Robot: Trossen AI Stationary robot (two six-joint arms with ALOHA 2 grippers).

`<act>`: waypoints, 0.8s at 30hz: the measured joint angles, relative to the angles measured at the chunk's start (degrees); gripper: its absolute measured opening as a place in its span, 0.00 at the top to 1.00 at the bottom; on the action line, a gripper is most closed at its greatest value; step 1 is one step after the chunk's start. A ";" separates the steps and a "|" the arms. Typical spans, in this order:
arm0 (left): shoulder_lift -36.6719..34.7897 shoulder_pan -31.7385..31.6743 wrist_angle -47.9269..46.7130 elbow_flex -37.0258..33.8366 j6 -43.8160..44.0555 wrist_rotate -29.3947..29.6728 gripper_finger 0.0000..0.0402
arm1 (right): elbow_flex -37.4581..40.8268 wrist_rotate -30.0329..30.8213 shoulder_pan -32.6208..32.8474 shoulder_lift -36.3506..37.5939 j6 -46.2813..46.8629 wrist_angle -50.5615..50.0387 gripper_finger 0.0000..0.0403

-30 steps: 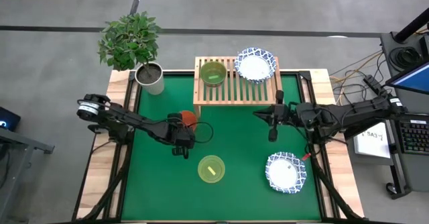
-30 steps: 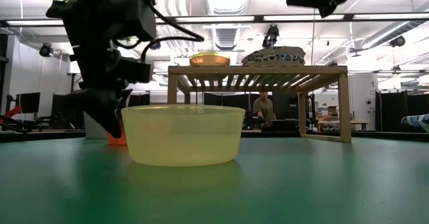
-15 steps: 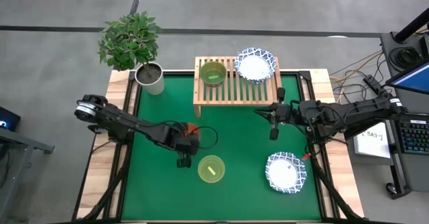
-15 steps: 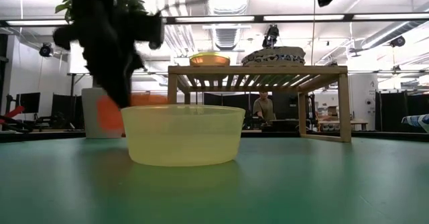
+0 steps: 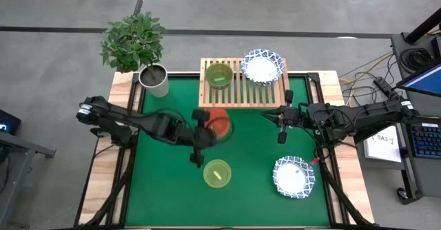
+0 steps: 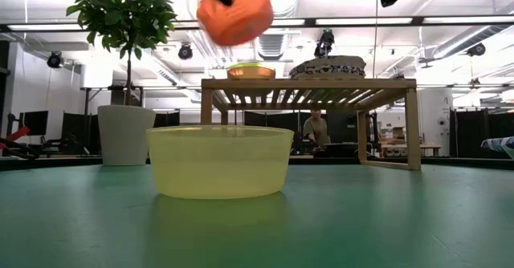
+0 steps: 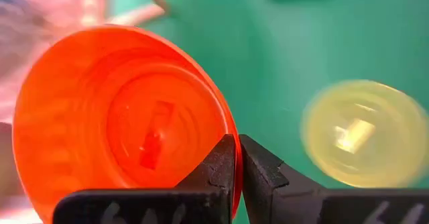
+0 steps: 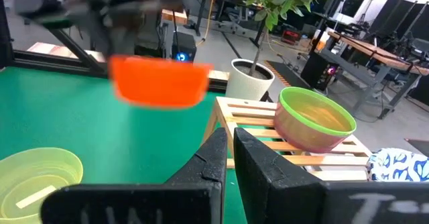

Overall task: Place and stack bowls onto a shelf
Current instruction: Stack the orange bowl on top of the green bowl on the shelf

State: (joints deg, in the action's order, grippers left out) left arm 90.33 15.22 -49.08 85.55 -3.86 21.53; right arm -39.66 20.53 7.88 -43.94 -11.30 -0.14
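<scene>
The red bowl (image 5: 218,123) hangs high above the green mat, between the yellow-green bowl (image 5: 217,173) and the shelf (image 5: 242,92), with my left gripper (image 7: 236,143) shut on its rim. In the low view the red bowl (image 6: 235,11) is well above the yellow-green bowl (image 6: 219,160). A green bowl (image 5: 219,75) and a blue-rimmed white bowl (image 5: 262,66) rest on the shelf's slats. Another blue-rimmed bowl (image 5: 293,176) sits on the mat at the near right. My right gripper (image 5: 269,117) hovers shut, right of the shelf's front. My left gripper pinches the red bowl's rim (image 7: 231,127) with one finger inside the bowl and one outside. It comes at the bowl from the table's left and near side. The bowl is lifted clear of the mat, slightly tilted, its opening facing up.
A potted plant (image 5: 153,78) stands at the far left corner of the table. The shelf's slats (image 5: 244,85) between and in front of the two bowls are bare. Open mat lies between the shelf and the yellow-green bowl.
My left gripper has risen and gone toward the table's right and the shelf, taking the red bowl with it. The bowl has left the mat left of the yellow-green bowl and now hangs high in the air, nearer the shelf.
</scene>
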 joint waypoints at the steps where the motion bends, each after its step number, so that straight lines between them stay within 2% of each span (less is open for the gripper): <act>1: -0.03 -0.95 -0.03 1.28 -1.93 1.39 1.00 | 0.00 0.01 0.01 0.00 0.01 -0.01 0.96; 5: -0.03 -6.72 -0.27 4.64 -10.28 6.64 1.00 | 0.00 0.00 0.00 0.00 0.03 -0.02 0.96; 10: -0.03 -18.90 1.68 5.73 -16.85 6.45 1.00 | 0.00 0.00 0.01 0.00 -0.02 -0.27 0.96; 12: 0.07 -24.07 2.78 5.73 -17.59 3.00 1.00 | 0.00 0.00 0.01 0.00 -0.14 -0.41 0.96; 17: 1.00 -32.85 7.78 5.73 -17.73 -13.54 1.00 | 0.00 0.00 -0.01 0.00 -0.48 -0.48 0.96; 24: 2.29 -35.10 8.80 5.73 -18.32 -15.07 1.00 | 0.00 0.00 -0.01 0.00 -0.80 -1.12 0.96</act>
State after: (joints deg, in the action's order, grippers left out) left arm 92.62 -19.88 -40.28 91.29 -22.18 6.46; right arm -39.66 20.53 7.88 -43.94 -12.10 -1.26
